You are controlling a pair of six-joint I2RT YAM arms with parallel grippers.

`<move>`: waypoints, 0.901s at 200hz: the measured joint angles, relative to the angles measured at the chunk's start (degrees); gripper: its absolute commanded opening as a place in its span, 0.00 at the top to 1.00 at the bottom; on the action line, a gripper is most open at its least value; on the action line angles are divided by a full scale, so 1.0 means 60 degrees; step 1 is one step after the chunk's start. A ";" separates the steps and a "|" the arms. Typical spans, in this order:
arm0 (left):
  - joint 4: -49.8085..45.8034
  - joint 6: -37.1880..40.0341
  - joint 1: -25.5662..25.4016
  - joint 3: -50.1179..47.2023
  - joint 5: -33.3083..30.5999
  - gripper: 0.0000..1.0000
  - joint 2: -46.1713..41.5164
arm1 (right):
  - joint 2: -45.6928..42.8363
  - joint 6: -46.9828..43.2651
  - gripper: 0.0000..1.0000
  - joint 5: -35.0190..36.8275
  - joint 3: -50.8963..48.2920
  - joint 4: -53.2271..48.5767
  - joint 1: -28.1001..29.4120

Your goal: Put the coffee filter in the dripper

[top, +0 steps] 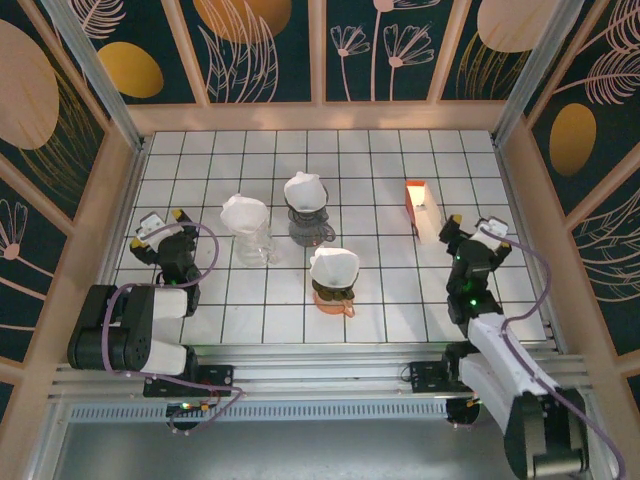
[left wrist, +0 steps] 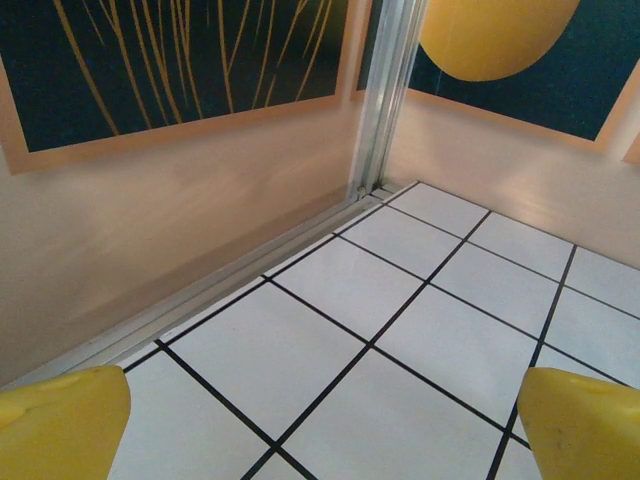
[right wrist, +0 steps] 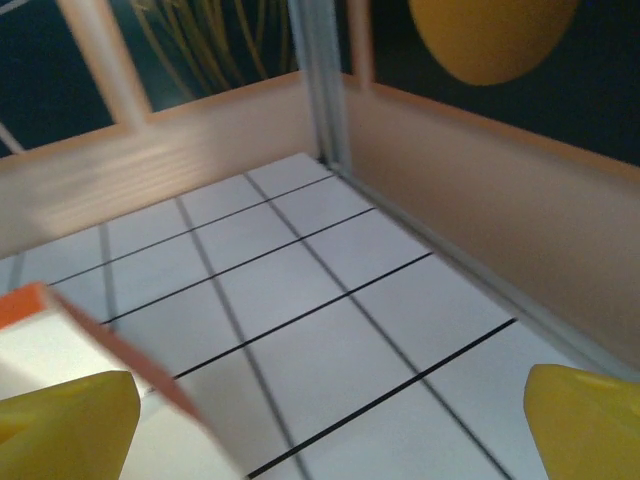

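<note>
Three drippers stand mid-table, each with a white coffee filter sitting in its cone: a clear dripper (top: 250, 240) with a filter (top: 243, 211), a grey dripper (top: 309, 224) with a filter (top: 305, 189), and an orange dripper (top: 336, 293) with a filter (top: 334, 265). My left gripper (top: 158, 228) (left wrist: 320, 430) is held above the table by the left wall, open, with bare tile between its yellow fingertips (left wrist: 60, 420). My right gripper (top: 478, 230) (right wrist: 330, 420) sits at the right, open and holding nothing, with yellow fingertips (right wrist: 585, 420).
An orange-and-white box (top: 415, 200) (right wrist: 60, 345) stands on the tiles just left of and beyond my right gripper. Wooden walls (top: 120, 190) with metal corner posts (left wrist: 385, 100) close in the white tiled table (top: 380, 300) on three sides.
</note>
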 measured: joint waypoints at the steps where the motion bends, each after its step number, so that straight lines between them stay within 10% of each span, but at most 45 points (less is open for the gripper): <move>1: 0.0000 0.0000 0.0000 -0.0004 0.0000 0.01 0.0000 | 0.0051 -0.0011 0.01 -0.0011 -0.0015 0.0066 -0.0022; 90: -0.0076 0.0000 0.0000 0.0004 -0.0004 0.01 0.0000 | 0.6011 -0.1027 0.01 -0.2029 -0.0754 0.6856 -0.0441; 180: -0.0350 0.0809 -0.0062 0.0699 0.1596 0.01 0.0641 | 0.6881 -0.1075 0.01 -0.3519 -0.0576 0.8171 -0.0867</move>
